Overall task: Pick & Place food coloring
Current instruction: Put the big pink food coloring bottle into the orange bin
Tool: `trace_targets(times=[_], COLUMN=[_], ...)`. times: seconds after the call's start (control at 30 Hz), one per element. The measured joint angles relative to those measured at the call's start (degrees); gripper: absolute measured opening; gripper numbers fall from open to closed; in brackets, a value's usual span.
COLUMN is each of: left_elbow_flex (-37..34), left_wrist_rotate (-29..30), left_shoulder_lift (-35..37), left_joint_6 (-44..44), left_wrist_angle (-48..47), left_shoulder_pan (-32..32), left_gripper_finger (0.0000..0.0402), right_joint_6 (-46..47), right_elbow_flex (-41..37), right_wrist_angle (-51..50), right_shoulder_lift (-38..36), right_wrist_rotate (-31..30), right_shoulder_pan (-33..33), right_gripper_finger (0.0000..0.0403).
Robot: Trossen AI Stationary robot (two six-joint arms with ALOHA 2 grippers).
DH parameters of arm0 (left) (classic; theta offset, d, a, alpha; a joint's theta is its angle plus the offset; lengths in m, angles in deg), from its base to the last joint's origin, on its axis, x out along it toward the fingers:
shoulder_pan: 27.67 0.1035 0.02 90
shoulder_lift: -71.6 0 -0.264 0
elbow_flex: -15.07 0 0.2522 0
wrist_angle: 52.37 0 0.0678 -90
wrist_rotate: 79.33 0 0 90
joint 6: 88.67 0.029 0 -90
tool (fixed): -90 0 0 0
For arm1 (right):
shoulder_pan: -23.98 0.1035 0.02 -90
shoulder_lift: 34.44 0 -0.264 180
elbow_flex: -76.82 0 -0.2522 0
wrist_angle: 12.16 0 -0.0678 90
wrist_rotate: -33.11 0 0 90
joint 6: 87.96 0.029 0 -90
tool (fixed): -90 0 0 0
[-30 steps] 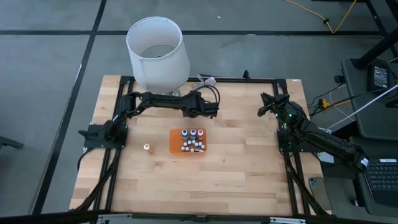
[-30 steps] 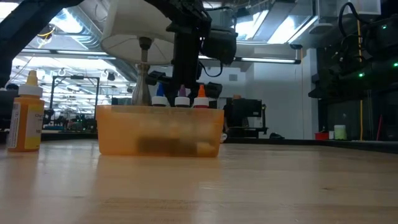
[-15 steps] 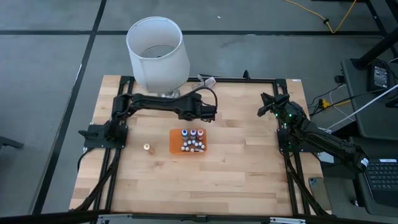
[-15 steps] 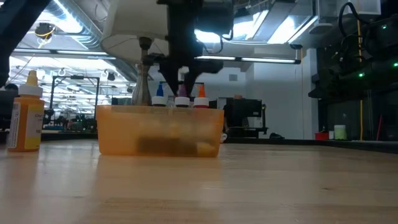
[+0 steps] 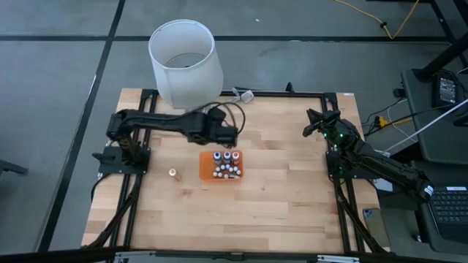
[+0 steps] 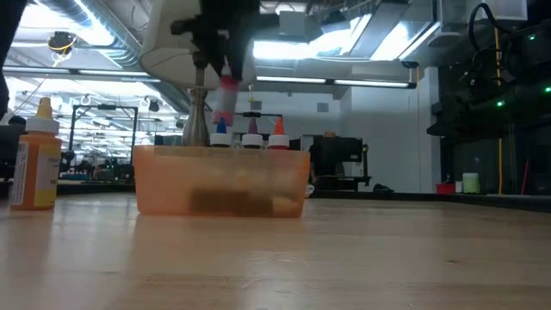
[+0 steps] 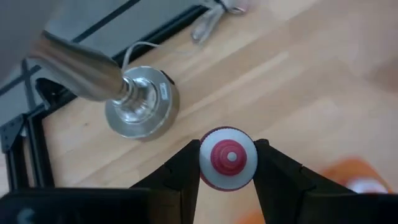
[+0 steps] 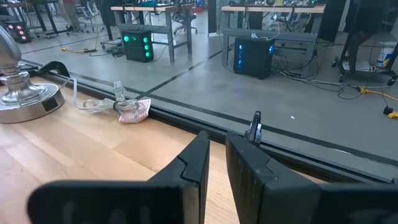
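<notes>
Left gripper (image 7: 227, 163): fingers pinch a red-bodied food coloring bottle (image 7: 227, 159) by its sides; the bottle's white-rimmed end faces the wrist camera.
Left gripper position: above the table (image 5: 292, 190), between the lamp (image 5: 185, 62) base and the orange tray (image 5: 205, 168), on the lamp side of the tray.
Change, left arm: a second ago the gripper stood farther toward the table's middle, just behind the tray; it has since drawn back toward its own side, and the elbow has folded outward.
Change, low view: the gripper was down at the bottle tops half a second ago; it is now raised, with the red bottle (image 6: 226, 90) hanging clear above the tray (image 6: 220, 179).
Bottles in tray (image 5: 227, 165): upright, clustered in the half away from the left arm; blue, purple and orange tips show above the rim in the low view.
Lone bottle (image 5: 173, 174): orange, upright on the table beside the tray, well apart from it; unmoved.
Right gripper (image 8: 217, 165): fingers pressed together, holding nothing; parked near the table's far right edge, unchanged.
</notes>
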Motion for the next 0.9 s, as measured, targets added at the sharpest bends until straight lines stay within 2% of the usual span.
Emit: trace_targets(times=[0.4,0.63,0.9], left_elbow_flex=[-13.3,-20.0,-25.2], left_wrist_rotate=[-1.0,-2.2,-2.5], left_shoulder_lift=[9.6,10.8,10.8], left_joint_6=[-0.9,-0.7,-1.4], left_wrist_angle=[1.8,10.0,14.7], left_shoulder_pan=[-10.3,-14.6,-15.9], left_gripper_finger=[0.0129,0.0119,0.0126], right_joint_6=[0.0,0.0,0.0], right_elbow_flex=[0.0,0.0,0.0], right_wrist_angle=[0.0,0.0,0.0], right_shoulder_lift=[0.0,0.0,0.0], right_wrist_rotate=[0.0,0.0,0.0], right_shoulder_pan=[0.0,0.0,0.0], right_gripper_finger=[0.0058,0.0058,0.0058])
